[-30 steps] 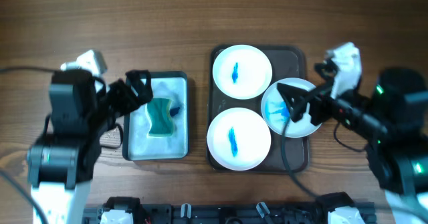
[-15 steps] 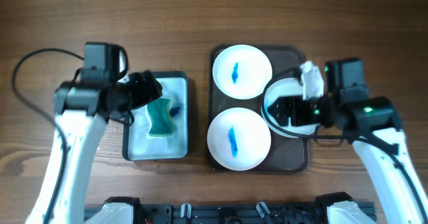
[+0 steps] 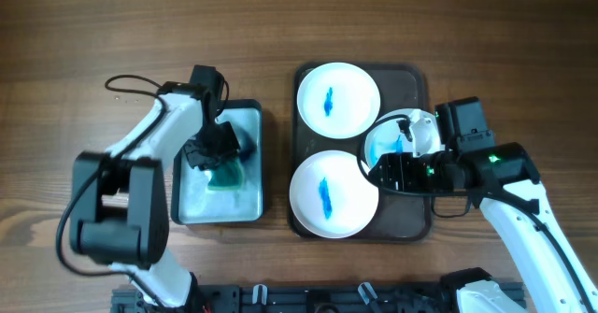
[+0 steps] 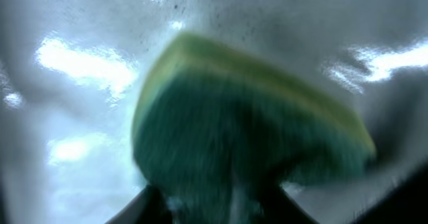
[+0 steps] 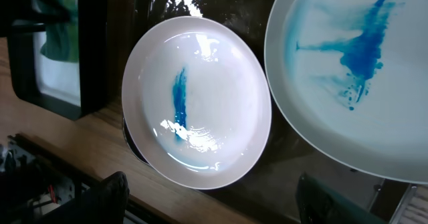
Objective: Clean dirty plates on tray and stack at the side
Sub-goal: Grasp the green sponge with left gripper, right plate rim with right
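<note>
Three white plates smeared with blue lie on the dark brown tray: one at the back, one at the front left, one on the right, partly under my right arm. My right gripper hovers open over that plate's front edge. In the right wrist view its fingers straddle the front plate's rim, with the right plate alongside. My left gripper reaches down into the basin and is closing on the green and yellow sponge.
The black-rimmed basin with its pale wet lining stands left of the tray. Bare wooden table surrounds both. The table's front edge carries a black rail.
My left arm has swung down into the basin and its jaws are closing on the sponge. My right gripper has shifted slightly toward the front of the right plate.
</note>
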Available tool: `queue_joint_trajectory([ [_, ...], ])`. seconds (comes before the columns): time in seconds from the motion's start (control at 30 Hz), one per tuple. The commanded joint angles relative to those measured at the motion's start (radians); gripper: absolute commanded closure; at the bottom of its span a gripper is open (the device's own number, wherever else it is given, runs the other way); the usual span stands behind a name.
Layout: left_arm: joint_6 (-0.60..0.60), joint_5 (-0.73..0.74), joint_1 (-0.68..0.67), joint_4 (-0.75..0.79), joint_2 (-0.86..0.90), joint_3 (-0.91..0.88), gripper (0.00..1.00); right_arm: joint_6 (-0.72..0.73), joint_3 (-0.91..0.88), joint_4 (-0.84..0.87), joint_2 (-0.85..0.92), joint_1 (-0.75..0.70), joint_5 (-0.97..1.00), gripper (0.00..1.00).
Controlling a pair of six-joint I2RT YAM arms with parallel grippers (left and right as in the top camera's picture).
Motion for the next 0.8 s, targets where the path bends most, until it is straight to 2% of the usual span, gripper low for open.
queue_joint_trajectory([
  [0.0, -0.006, -0.054, -0.001, 0.071, 0.036, -0.005, 0.96, 0.014, -0.001, 0.008, -0.001, 0.007, -0.021, 0.2],
  [0.13, -0.005, -0.055, -0.001, 0.021, 0.013, 0.027, 0.96, 0.015, -0.001, 0.01, -0.001, 0.007, -0.021, 0.2],
  [0.17, -0.005, -0.055, -0.001, -0.004, 0.005, 0.043, 0.89, 0.014, -0.001, 0.01, -0.001, 0.007, -0.021, 0.2],
  [0.2, -0.005, -0.055, -0.001, -0.029, -0.005, 0.061, 0.75, 0.015, -0.001, 0.009, -0.001, 0.007, -0.021, 0.2],
  [0.37, 0.0, -0.057, -0.001, -0.085, -0.055, 0.117, 0.38, 0.022, -0.001, 0.009, -0.001, 0.007, -0.021, 0.2],
  [0.5, 0.0, -0.107, -0.001, -0.041, -0.043, 0.099, 0.37, 0.022, -0.001, 0.01, -0.001, 0.007, -0.021, 0.2],
  [0.63, 0.002, -0.109, -0.001, 0.097, -0.017, 0.017, 0.42, 0.022, -0.001, 0.009, -0.001, 0.007, -0.021, 0.2],
  [0.73, 0.002, -0.1, -0.001, 0.205, -0.004, -0.058, 0.54, 0.04, -0.001, 0.013, -0.001, 0.007, -0.013, 0.2],
  [0.77, 0.003, -0.1, -0.001, 0.229, -0.003, -0.076, 0.64, 0.04, -0.001, 0.015, -0.001, 0.007, -0.013, 0.2],
])
